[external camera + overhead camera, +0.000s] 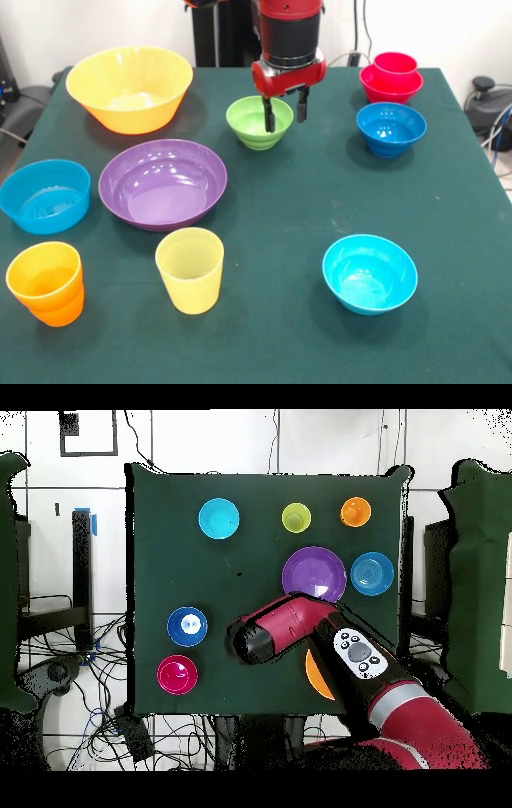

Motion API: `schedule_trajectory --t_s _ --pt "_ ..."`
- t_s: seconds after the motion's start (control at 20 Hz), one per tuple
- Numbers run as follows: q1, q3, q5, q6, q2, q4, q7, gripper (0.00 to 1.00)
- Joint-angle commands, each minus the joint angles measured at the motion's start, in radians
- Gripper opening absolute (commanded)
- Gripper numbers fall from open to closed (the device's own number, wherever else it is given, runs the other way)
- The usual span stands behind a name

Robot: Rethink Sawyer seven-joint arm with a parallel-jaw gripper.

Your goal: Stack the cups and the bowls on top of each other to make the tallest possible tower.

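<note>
the arm (290,32) is glossy red with a broad black cylindrical band round its last segment, ending in a red collar. from the collar hang the two short black fingers (270,116) of the claw (286,114), with a gap between them. seen from overhead, the arm is a thick red tube with a black end cap, and a grey panel (356,654) with small dark buttons sits on its upper surface.

Glossy plastic purple bowl (162,183) on a matt green cloth (280,336).
</note>
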Motion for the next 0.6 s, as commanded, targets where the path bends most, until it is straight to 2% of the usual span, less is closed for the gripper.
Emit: schedule_trajectory --t_s 0.05,0.6 --pt "-0.006 0.004 -0.028 0.087 -0.013 0.005 -0.145 1.00" --pt "0.000 -0.029 -0.041 0.081 -0.043 0.059 -0.119 1.00"
